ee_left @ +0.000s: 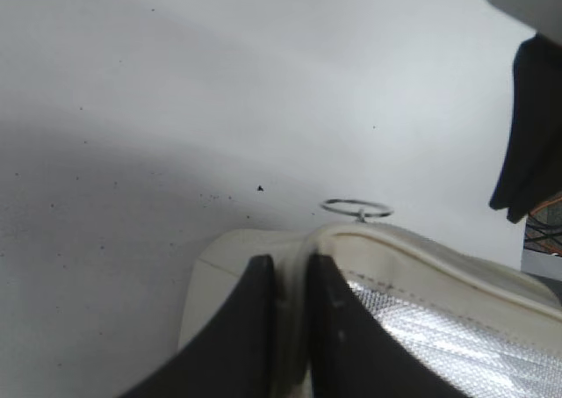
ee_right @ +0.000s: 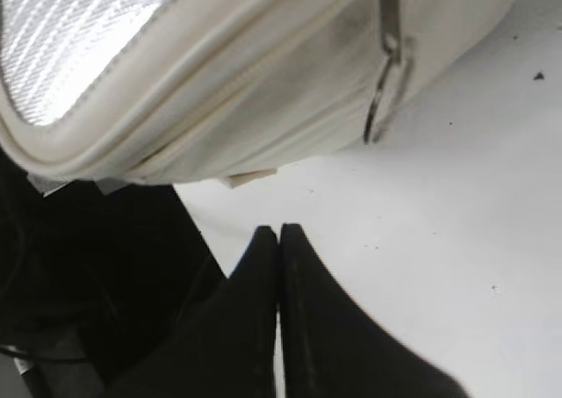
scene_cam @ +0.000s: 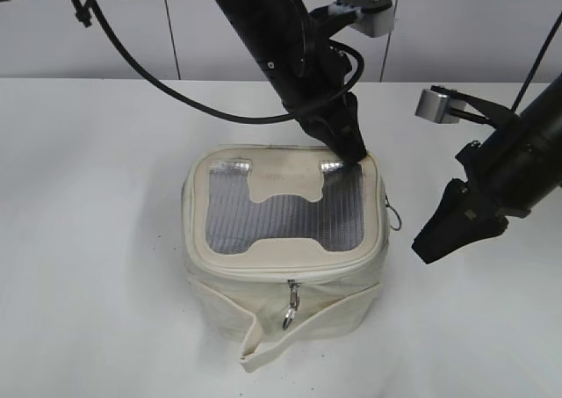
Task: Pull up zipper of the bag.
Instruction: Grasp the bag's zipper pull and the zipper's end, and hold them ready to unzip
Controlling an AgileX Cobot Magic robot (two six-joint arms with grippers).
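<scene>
The cream-white bag (scene_cam: 285, 284) stands mid-table, its lid with grey mesh and an H-shaped patch facing up. My left gripper (scene_cam: 356, 152) is shut on the lid's rim at the far right corner; the left wrist view shows its fingers (ee_left: 290, 266) pinching the rim of the bag (ee_left: 421, 257). One silver zipper pull (scene_cam: 291, 308) hangs at the front face. A second pull with a ring (scene_cam: 392, 213) hangs on the right side; it also shows in the left wrist view (ee_left: 356, 208) and the right wrist view (ee_right: 386, 64). My right gripper (scene_cam: 421, 244) is shut and empty, just right of the bag (ee_right: 263, 90).
A loose cream strap (scene_cam: 263, 350) lies folded in front of the bag. The white table (scene_cam: 97, 240) runs back to a grey panelled wall. The left arm and its cable arch over the bag's far side.
</scene>
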